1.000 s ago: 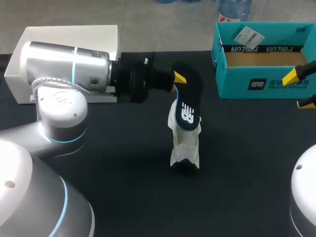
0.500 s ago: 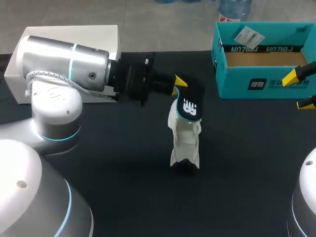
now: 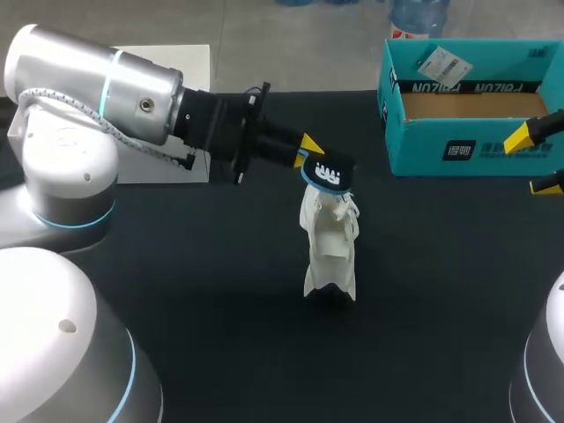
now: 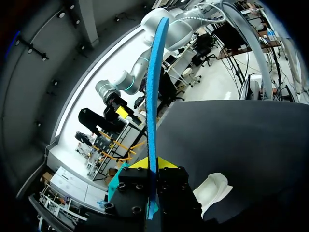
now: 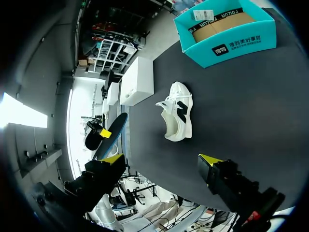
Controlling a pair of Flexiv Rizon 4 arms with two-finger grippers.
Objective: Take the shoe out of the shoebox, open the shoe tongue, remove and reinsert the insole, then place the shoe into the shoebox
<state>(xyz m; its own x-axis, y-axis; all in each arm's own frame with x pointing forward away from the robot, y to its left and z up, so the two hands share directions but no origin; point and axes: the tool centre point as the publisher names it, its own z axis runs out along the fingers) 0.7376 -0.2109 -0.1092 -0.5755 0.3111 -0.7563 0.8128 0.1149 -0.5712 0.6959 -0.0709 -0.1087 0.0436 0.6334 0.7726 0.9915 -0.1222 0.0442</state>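
**Insole clamped above the shoe**

Black table (image 3: 176, 291) fills the head view, with the white shoe (image 3: 328, 247) at centre frame, outside the open teal shoebox (image 3: 458, 141) at upper right. Reaching in from the upper left, the left gripper (image 3: 308, 152) has its fingers clamped on the dark, blue-edged insole (image 3: 326, 174), which overlaps the shoe's top here. From the right wrist view the insole looks clear of the shoe. At the right edge, the right gripper (image 3: 538, 159) holds nothing, its fingers wide apart.
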